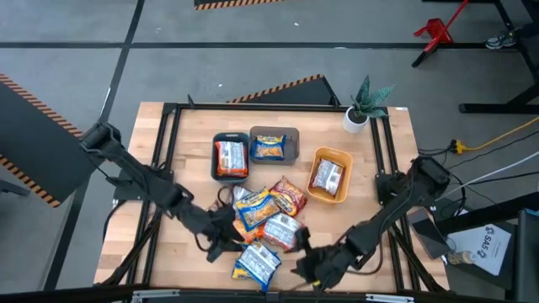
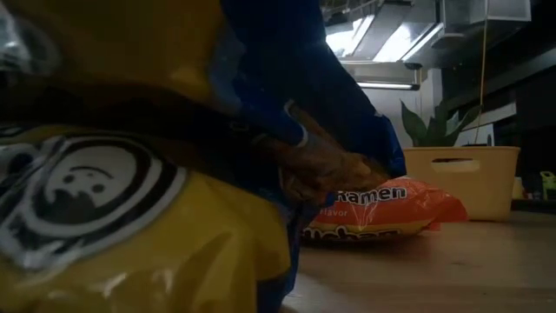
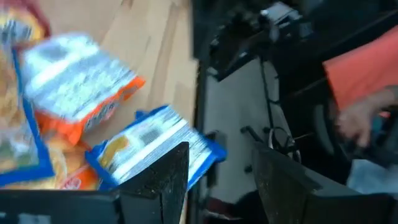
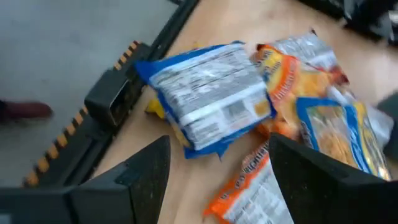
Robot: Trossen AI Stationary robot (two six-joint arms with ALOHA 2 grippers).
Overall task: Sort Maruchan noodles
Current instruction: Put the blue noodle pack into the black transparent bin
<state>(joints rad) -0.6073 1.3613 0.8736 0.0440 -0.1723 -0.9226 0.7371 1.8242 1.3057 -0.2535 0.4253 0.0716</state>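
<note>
3 packets binned, one per tray | ~8 loose Maruchan noodles (image 1: 268,215) on surface between tools | left tool (image 3: 214,180) spread, empty | right tool (image 4: 217,177) spread, blue packet (image 4: 211,99) just ahead

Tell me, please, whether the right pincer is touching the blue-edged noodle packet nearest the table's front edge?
Apart. The right wrist view shows the right pincer open, with bare table between its fingers and the blue-edged packet.

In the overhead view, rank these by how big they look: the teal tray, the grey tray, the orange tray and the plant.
1. orange tray
2. teal tray and grey tray, too alike to rank
3. plant, smallest
</note>
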